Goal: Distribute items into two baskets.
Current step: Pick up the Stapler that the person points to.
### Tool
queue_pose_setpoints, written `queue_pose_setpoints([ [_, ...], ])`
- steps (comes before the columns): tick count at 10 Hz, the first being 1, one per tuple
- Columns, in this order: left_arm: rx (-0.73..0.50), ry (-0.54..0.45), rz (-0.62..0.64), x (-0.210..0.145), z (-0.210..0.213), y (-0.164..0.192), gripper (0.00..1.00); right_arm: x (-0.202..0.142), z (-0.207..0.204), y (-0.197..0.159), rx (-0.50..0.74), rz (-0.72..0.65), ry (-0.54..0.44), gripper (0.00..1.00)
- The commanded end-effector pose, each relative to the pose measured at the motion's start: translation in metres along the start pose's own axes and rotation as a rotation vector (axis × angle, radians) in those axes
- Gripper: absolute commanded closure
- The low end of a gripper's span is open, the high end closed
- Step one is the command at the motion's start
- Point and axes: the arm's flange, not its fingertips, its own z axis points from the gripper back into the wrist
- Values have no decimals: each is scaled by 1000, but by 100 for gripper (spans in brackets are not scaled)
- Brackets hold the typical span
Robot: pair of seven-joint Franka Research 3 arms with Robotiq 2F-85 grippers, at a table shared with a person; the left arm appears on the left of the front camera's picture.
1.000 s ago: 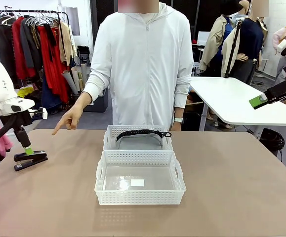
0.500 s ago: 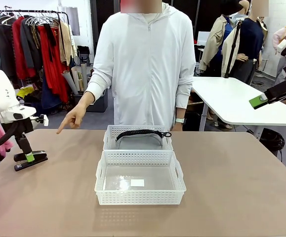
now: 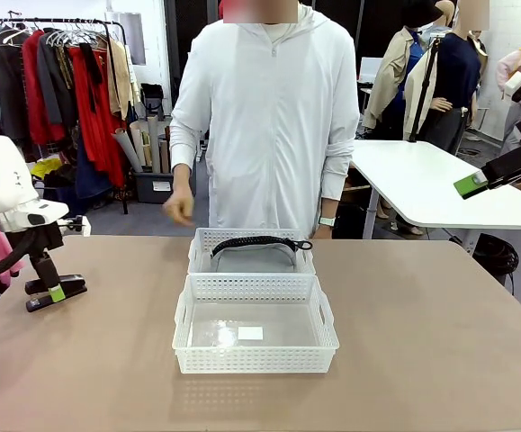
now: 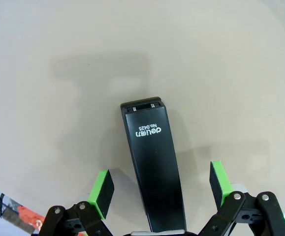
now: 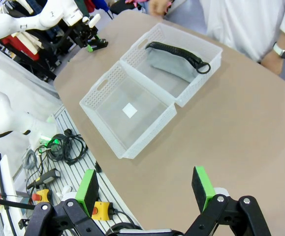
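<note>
A black stapler (image 3: 62, 295) lies on the table at the far left. My left gripper (image 3: 53, 290) stands over it, open, with its green pads on either side of the stapler body (image 4: 154, 162) and not touching it. Two white lattice baskets sit end to end in the middle. The far basket (image 3: 202, 243) holds the grey pouch (image 3: 256, 260) with its black braided handle. The near basket (image 3: 256, 360) has only a small white label on its bottom. My right gripper (image 3: 472, 184) hangs open, high at the right, and looks down on both baskets (image 5: 100, 105).
A person in a white hoodie stands at the far edge, one hand (image 3: 181, 209) raised near the waist. Bare tabletop lies on both sides of the baskets. A white table (image 3: 422, 184) stands behind at the right. Cables and a metal rail (image 5: 68, 147) lie past the table's edge.
The person's pointing hand has pulled back from the table toward the body. My left gripper has come down around the stapler. The right arm has not moved.
</note>
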Motion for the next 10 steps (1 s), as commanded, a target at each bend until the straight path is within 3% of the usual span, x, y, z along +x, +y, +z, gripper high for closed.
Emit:
queue_pose_setpoints([
  [1, 20, -27, 31, 0, -1, -1, 0, -1, 0, 0, -4, 0, -3, 0],
  [4, 8, -13, 33, 2, -1, -2, 0, -1, 0, 0, -4, 0, -3, 0],
  [10, -14, 20, 32, 4, -6, -3, 30, -1, 0, 0, -4, 0, -3, 0],
])
